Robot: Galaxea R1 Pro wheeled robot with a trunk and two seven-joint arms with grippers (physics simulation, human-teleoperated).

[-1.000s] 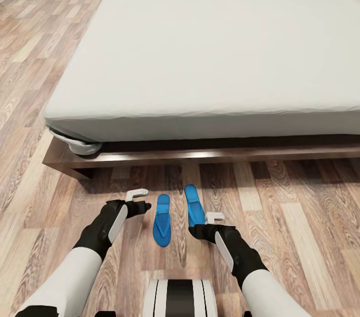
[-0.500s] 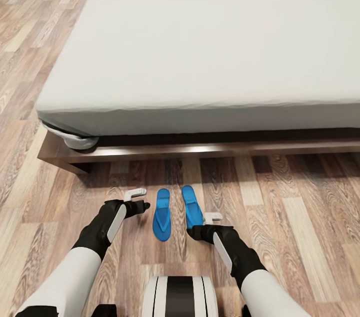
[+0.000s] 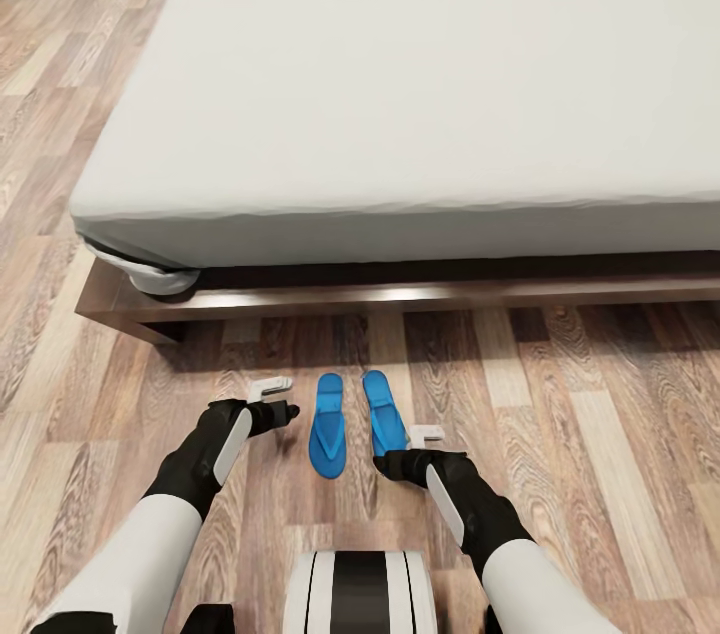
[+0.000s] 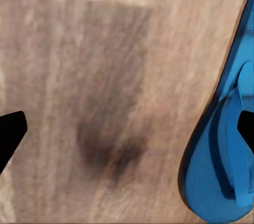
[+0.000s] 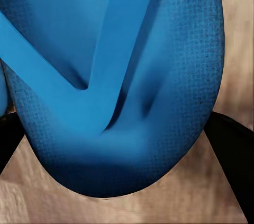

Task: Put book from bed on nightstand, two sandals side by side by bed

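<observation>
Two blue sandals lie on the wood-plank floor [image 3: 600, 394] just in front of the bed [image 3: 400, 114], at 12 o'clock from the robot's trunk, between its two arms. Their long axes run nearly parallel, from 6 toward 12 o'clock, heels toward the bed frame. The left sandal [image 3: 327, 422] sits slightly nearer the robot than the right sandal [image 3: 383, 411], with a narrow strip of floor between them, so they already read as roughly side by side.

The right gripper [image 3: 408, 447] is at the near end of the right sandal. In the right wrist view the sandal's rounded end and its strap [image 5: 114, 70] sit squarely between the two dark fingers [image 5: 233, 150], which stand close against either edge. Whether the jaws are pressing the sole or have just let it go, I cannot tell.

The left gripper [image 3: 283, 398] hovers at about 9 o'clock of the left sandal, just beside it. The left wrist view shows the jaws spread wide over bare floor, with the sandal [image 4: 225, 144] at one side, by one fingertip and not between the two.

The move to come, as I judge it, turns on the right arm: it is the nearer one, and any small correction would slide the right sandal along its own axis to level the pair. The book still needs moving.
</observation>
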